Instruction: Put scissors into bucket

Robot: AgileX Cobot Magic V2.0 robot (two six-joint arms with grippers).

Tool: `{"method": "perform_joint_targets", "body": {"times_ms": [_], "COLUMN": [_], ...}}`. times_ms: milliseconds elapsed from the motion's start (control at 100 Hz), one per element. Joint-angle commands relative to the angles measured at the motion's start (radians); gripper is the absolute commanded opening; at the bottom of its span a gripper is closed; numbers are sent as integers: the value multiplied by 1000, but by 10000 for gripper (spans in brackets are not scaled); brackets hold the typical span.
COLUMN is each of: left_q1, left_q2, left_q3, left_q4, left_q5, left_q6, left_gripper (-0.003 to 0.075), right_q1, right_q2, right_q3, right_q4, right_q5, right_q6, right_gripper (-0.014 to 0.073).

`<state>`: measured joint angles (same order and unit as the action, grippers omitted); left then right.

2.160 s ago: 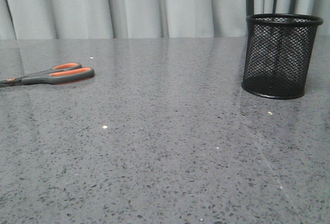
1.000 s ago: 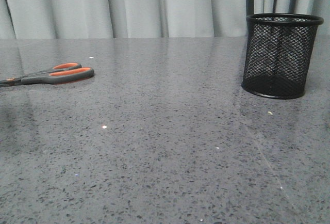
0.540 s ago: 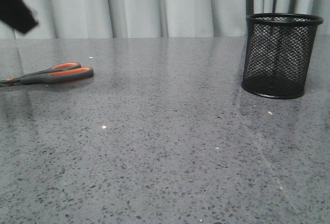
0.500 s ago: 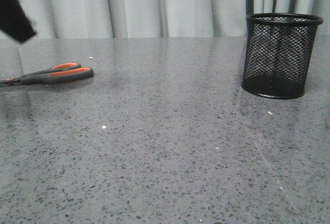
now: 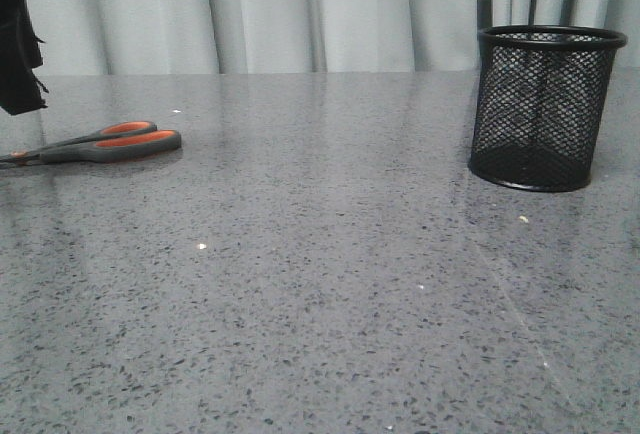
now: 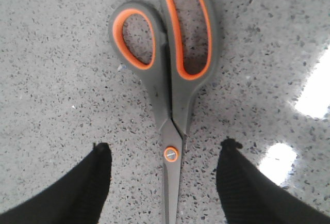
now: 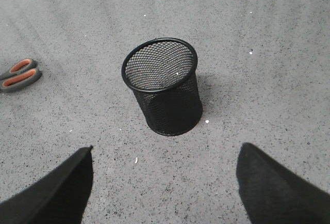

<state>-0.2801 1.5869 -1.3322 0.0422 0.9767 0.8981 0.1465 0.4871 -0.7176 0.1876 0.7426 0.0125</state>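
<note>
The scissors (image 5: 100, 143) lie flat on the grey table at the far left, handles toward the middle; their grey handles have orange-lined loops. In the left wrist view the scissors (image 6: 172, 95) lie closed, and my left gripper (image 6: 166, 149) is open above them, its fingers straddling the pivot without touching. Part of the left arm (image 5: 18, 39) shows at the left edge of the front view. The black mesh bucket (image 5: 541, 109) stands upright at the right. In the right wrist view the bucket (image 7: 164, 87) is empty, and my right gripper (image 7: 165, 152) is open and empty before it.
The grey speckled table (image 5: 320, 284) has small white specks on it. A pale curtain (image 5: 300, 9) hangs behind the table's far edge. The scissors' handles also show at the edge of the right wrist view (image 7: 20, 75).
The left arm has come into the front view at the upper left and lowered toward the scissors. Scissors and bucket have not moved.
</note>
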Motion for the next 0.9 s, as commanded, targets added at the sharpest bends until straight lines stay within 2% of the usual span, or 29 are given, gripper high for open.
{"method": "perform_joint_targets", "body": {"times_ms": [0, 230, 570, 890], "left_q1": [10, 29, 38, 49], "left_q2": [-11, 49, 147, 216], "left_q3": [-35, -37, -154, -213], "left_q4": [-42, -188, -183, -199], "left_q5": [0, 30, 25, 130], "left_q6": [67, 273, 274, 272], "left_gripper": [406, 406, 407, 411], "right_q1": [2, 4, 3, 3], "right_q2": [15, 15, 15, 15], "right_q3": [-35, -35, -35, -35], "right_q4": [7, 7, 7, 7], "right_q5": [-72, -47, -43, -63], "right_q6": [-12, -12, -20, -20], "right_gripper": [520, 520, 520, 520]}}
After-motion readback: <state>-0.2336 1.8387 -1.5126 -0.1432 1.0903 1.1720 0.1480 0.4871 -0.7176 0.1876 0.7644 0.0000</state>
